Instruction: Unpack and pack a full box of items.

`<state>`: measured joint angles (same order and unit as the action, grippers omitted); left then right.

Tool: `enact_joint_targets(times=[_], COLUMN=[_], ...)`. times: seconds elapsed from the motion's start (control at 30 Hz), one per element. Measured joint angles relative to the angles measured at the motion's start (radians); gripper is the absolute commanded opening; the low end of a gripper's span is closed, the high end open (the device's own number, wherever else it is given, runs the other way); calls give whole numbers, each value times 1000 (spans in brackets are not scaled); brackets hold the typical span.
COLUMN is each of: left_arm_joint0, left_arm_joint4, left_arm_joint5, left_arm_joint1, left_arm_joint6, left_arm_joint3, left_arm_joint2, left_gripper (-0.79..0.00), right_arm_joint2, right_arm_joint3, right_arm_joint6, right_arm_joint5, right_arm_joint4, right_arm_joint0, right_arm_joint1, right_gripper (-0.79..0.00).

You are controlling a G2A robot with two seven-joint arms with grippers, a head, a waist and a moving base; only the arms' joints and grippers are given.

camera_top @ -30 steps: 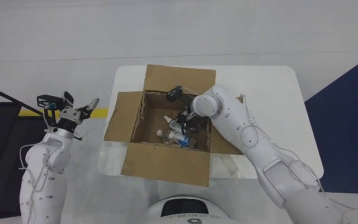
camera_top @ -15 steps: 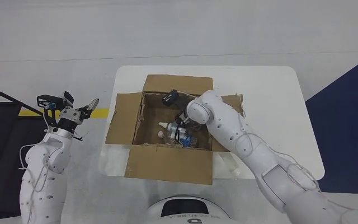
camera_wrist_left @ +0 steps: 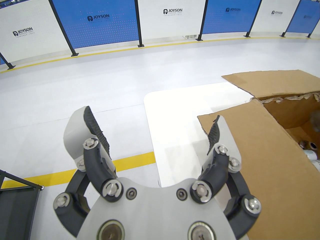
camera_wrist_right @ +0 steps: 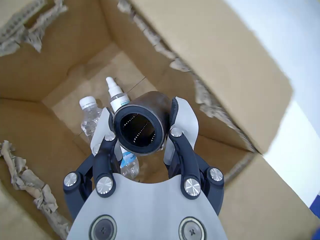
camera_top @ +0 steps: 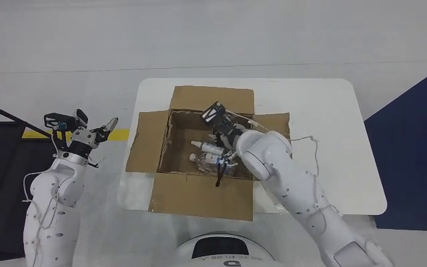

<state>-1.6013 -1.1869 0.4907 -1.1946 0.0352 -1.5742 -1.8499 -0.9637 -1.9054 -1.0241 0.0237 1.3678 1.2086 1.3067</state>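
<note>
An open cardboard box (camera_top: pixel 150 140) stands on the white table (camera_top: pixel 320 120). My right gripper (camera_wrist_right: pixel 141 106) hangs inside the box mouth (camera_wrist_right: pixel 220 58), shut on a short black hollow cylinder (camera_wrist_right: pixel 140 128). On the box floor beneath it lie a clear plastic bottle (camera_wrist_right: pixel 88 116) and a white dropper bottle (camera_wrist_right: pixel 115 93). From above, the right gripper (camera_top: pixel 222 133) is over the box's right half, with both bottles (camera_top: pixel 203 152) just left of it. My left gripper (camera_wrist_left: pixel 152 116) stands open and holds nothing. It hovers off the table's left edge, beside the box's left flap (camera_wrist_left: pixel 250 146).
All the box flaps are folded outward, with torn paper tape along the inner edges (camera_wrist_right: pixel 27 181). Bare tabletop (camera_top: pixel 333 167) lies to the right of the box. A yellow floor line (camera_wrist_left: pixel 135 159) runs below the left gripper, and a fence of blue and white panels (camera_wrist_left: pixel 172 11) stands far behind.
The right arm has swung its elbow toward the near side of the box, and its wrist has turned and risen. The left arm has kept still.
</note>
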Motion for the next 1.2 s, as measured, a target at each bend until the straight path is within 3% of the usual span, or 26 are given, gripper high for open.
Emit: enact_joint_targets(times=[0.17, 0.37, 0.6, 0.87, 1.07, 1.2], left_arm_joint0=[0, 0, 0, 0, 0, 0], left_arm_joint4=[0, 0, 0, 0, 0, 0], left_arm_joint5=[0, 0, 0, 0, 0, 0], left_arm_joint1=[0, 0, 0, 0, 0, 0], left_arm_joint6=[0, 0, 0, 0, 0, 0], left_arm_joint3=[0, 0, 0, 0, 0, 0], left_arm_joint2=[0, 0, 0, 0, 0, 0], left_gripper=[0, 0, 0, 0, 0, 0], right_arm_joint2=[-143, -306, -420, -578, -690, -741], right_arm_joint3=[-238, -401, -445, -445, -445, -436], right_arm_joint6=[80, 110, 124, 290, 389, 366], right_arm_joint5=[-30, -59, -159, -295, -259, -247], right_arm_joint4=[95, 105, 88, -31, -185, -262], right_arm_joint0=[211, 409, 508, 690, 825, 863], right_arm_joint1=[-34, -55, -57, -51, -48, -47], right_gripper=[-785, -785, -785, -785, -785, -785])
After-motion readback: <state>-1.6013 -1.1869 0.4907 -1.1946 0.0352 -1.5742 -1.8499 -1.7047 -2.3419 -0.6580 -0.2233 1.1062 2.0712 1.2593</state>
